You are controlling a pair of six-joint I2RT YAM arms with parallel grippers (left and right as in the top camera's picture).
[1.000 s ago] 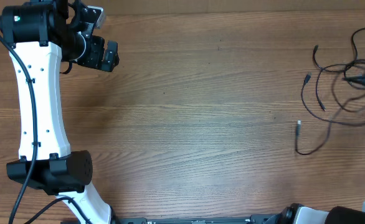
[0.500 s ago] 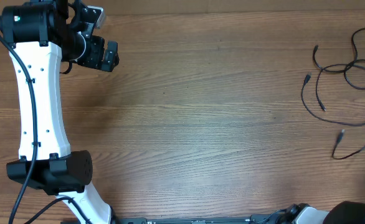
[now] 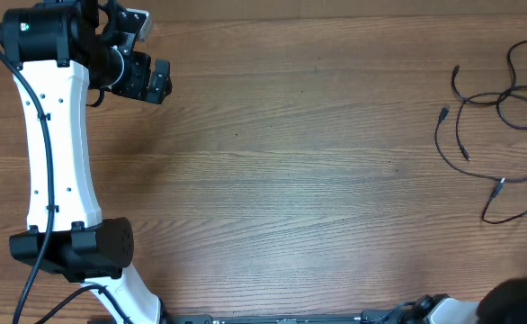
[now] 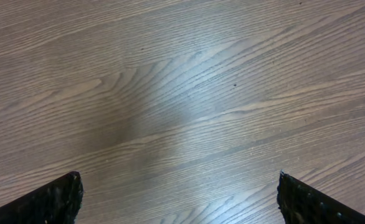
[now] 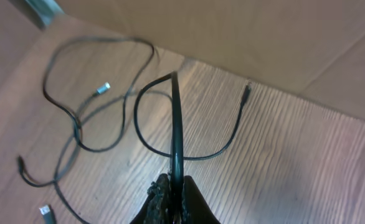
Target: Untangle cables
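- My left arm [image 3: 57,135] rises from the near-left corner and runs along the left edge toward the far-left corner; the wrist turns inward, toward the middle of the bench
- left gripper [image 4: 179,208] spread wide; its fingertips [image 4: 52,199] show only at the two lower corners of the wrist view; bare bench [image 4: 182,93] between them, nothing gripped
- My right arm [image 3: 520,304] is only a dark blur at the near-right corner in the overhead view; its pose cannot be read there
- right gripper [image 5: 175,198] pinched tight on one thin black cord [image 5: 177,118]; the cord stands up from the pads, arches over to the left and loops back down onto the wood; the loop runs on to a small dark plug [image 5: 247,90]
- cables [image 3: 502,99] lie in a loose tangle against the right edge, toward the far-right corner, well apart from the left gripper; one free end [image 3: 500,186] lies closer to the near edge
- Right wrist view: more strands cross each other left of the held cord; a silver-tipped plug [image 5: 101,90] lies among them
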